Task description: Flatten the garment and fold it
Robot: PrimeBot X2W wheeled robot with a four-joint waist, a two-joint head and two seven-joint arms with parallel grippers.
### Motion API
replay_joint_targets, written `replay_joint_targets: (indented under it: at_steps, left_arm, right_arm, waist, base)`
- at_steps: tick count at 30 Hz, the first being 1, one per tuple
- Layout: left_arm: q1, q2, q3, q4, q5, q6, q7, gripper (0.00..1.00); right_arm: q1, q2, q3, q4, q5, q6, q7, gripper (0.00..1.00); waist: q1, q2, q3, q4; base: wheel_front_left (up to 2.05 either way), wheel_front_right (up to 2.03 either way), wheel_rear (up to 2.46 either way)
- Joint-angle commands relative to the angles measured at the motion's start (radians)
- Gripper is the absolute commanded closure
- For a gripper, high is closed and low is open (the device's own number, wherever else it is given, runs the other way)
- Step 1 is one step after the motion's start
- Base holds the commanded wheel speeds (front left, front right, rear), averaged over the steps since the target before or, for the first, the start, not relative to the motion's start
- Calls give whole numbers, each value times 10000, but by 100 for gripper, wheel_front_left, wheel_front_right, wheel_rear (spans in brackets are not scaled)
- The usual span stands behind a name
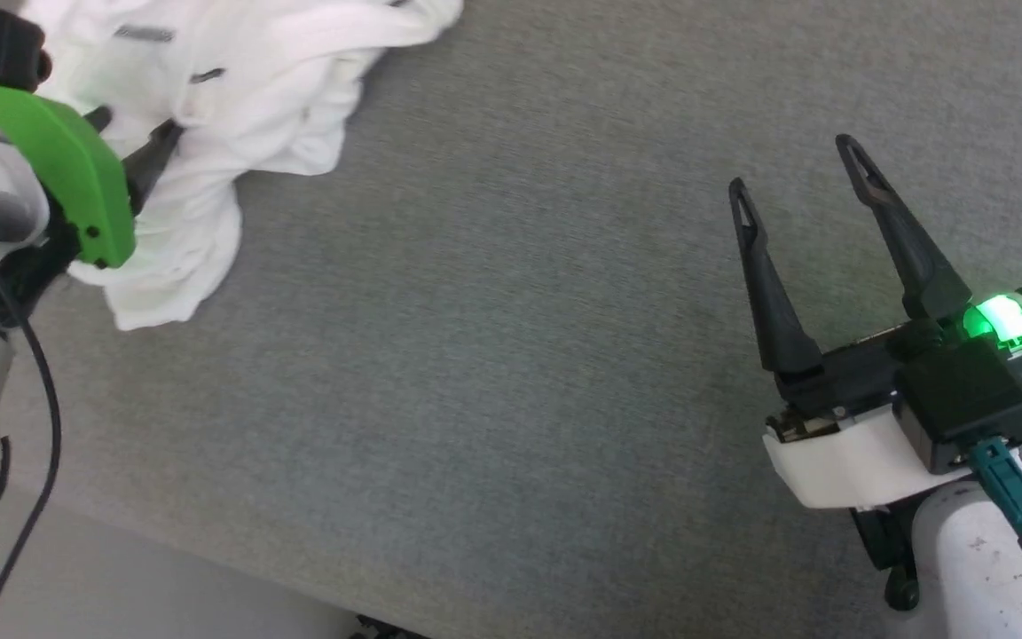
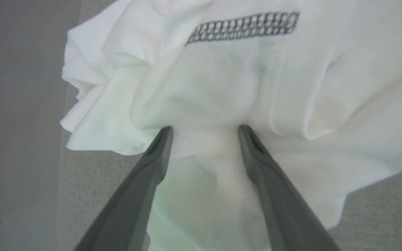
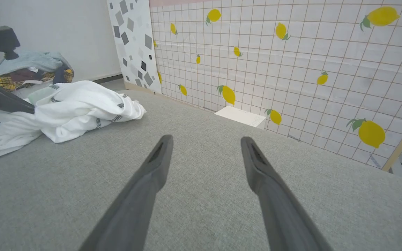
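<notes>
The white, zigzag-stitched soft garment (image 1: pixel 236 106) is seen crumpled on the grey felt table (image 1: pixel 511 355), neither flattened nor folded. Left jaws are spread against it; right jaws, spread and empty, are seen well apart from it.

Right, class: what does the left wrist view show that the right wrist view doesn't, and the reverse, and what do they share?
Left wrist view: the left gripper open, the garment bunched between its fingers. Right wrist view: the open right gripper over bare grey surface, a lemon-patterned wall, a white box, a heap of clothes. Shared: the crumpled garment, its zigzag stitching, the grey surface.
</notes>
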Motion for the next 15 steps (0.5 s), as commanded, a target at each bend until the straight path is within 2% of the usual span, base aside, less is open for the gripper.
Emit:
replay_joint_targets:
  at_steps: [1,5,6,7,10,15]
  left_arm:
    - [-211,129,-131,116,1,-22,51,0]
    - [-196,225,-557,444,-41,-22,151,0]
    - [-194,232,-614,516,-105,-22,131,56]
    - [-204,241,-644,533,-139,-22,32,100]
    - [-265,380,-753,550,-160,-22,-413,100]
    - [-430,435,-93,900,-421,115,-1641,100]
  right_arm:
    - [-244,-6,-24,-50,18,-17,-86,0]
    - [-315,-6,-81,-21,62,-17,-165,0]
    - [-319,-6,-106,3,87,-17,-192,0]
    - [-318,-6,-125,30,116,-17,-215,0]
    - [-317,-6,-217,138,208,-17,-337,0]
    - [-256,-6,-355,417,545,-17,-629,0]
  waist:
    - [-1,0,403,-420]
    - [-1,0,452,-571]
    - [-1,0,417,-605]
    - [-1,0,370,-629]
    - [-1,0,118,-691]
    - [-1,0,-610,-808]
  base:
    - [0,0,0]
    - [0,0,0]
    - [0,0,0]
    - [0,0,0]
    - [0,0,0]
    - [0,0,0]
